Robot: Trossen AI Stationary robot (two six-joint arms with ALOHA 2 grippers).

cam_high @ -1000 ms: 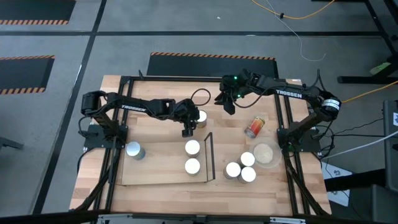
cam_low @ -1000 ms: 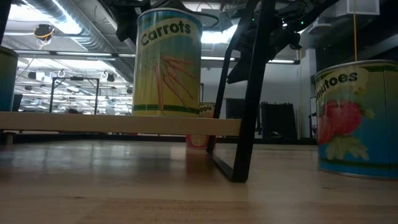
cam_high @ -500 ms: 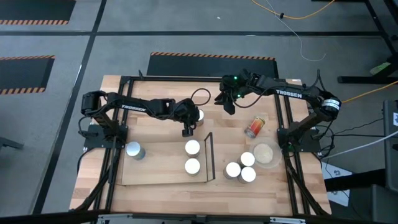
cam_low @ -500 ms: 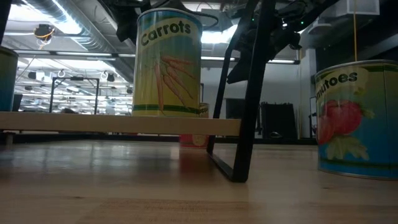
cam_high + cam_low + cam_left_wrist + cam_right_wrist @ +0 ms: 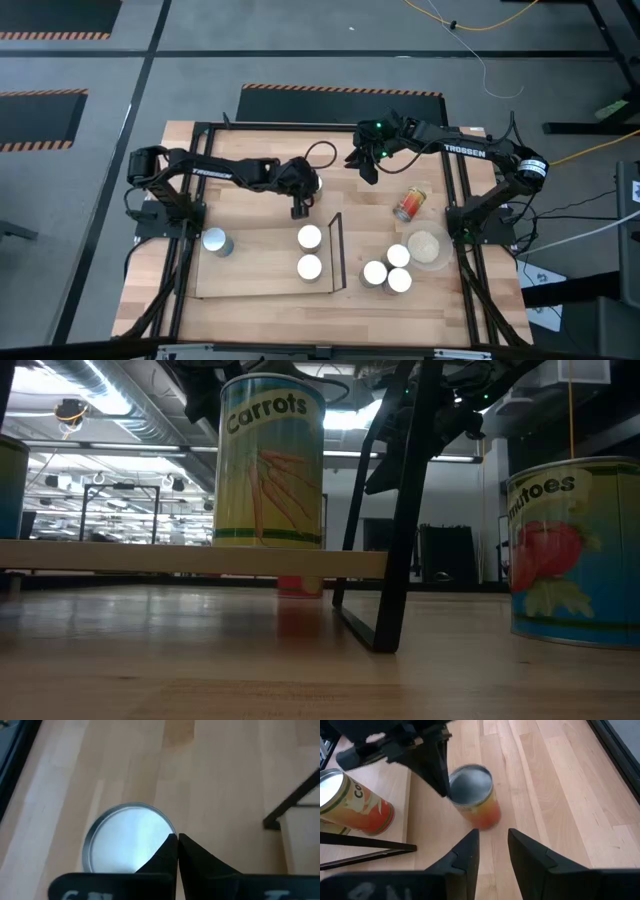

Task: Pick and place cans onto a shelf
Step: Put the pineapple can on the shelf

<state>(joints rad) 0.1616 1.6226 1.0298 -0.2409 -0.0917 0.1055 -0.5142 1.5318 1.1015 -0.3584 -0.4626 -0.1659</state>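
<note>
— What lettering can be read?

— "Carrots" is printed in dark letters on the yellow label of the can (image 5: 271, 460) standing on the shelf (image 5: 190, 558), above a drawing of carrots. On the can with the strawberry-like picture (image 5: 575, 550), only "matoes" is seen, the word's start being cut off by the curve.

— And on the arms?

— "TROSSEN" is written in white on the right arm (image 5: 465, 152). White lettering is also carried by the left arm (image 5: 212, 172), but it cannot be made out. "Co" is seen on the orange can (image 5: 355, 802) in the right wrist view.
</note>
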